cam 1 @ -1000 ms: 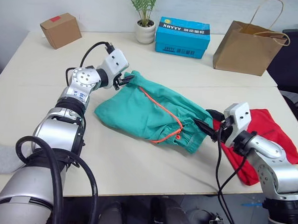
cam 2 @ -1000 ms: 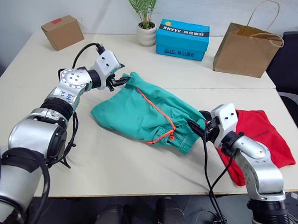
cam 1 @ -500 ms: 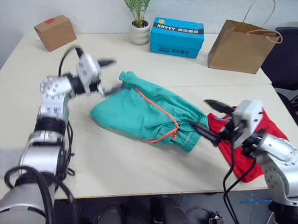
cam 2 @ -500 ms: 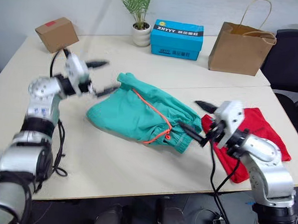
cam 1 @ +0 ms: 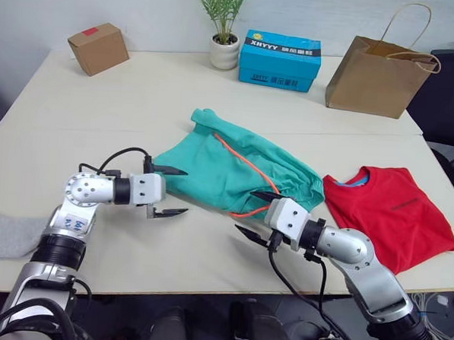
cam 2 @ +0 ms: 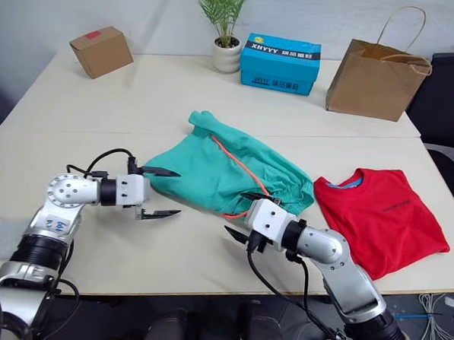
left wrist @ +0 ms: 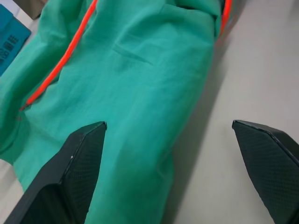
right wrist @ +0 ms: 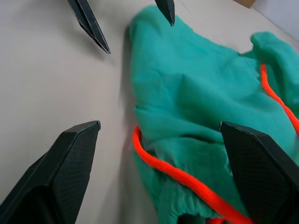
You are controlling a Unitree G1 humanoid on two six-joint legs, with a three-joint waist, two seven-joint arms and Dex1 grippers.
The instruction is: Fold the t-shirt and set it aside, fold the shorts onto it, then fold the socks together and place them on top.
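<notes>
**A:** Two pale tabletops [cam 1: 100,125] pushed together with a seam running between them, plain white wall behind. Along the back there's a small cardboard box [cam 1: 98,47], a potted plant [cam 1: 225,25], a blue carton [cam 1: 281,59] and a brown paper bag [cam 1: 377,73].

**B:** And the clothes?

**A:** The teal shorts [cam 1: 235,166] lie crumpled mid-table, with the orange drawstring [cam 1: 239,161] trailing across them. The red t-shirt [cam 1: 388,216] lies flat just to their right, near the table edge. A grey sock [cam 1: 3,234] sits at the front left edge.

**B:** Grippers?

**A:** The left gripper [cam 1: 168,191] has its fingers spread wide at the shorts' left edge, gripping nothing. The right gripper [cam 1: 256,215] is spread too, at the shorts' near edge by the drawstring, also empty.
</notes>
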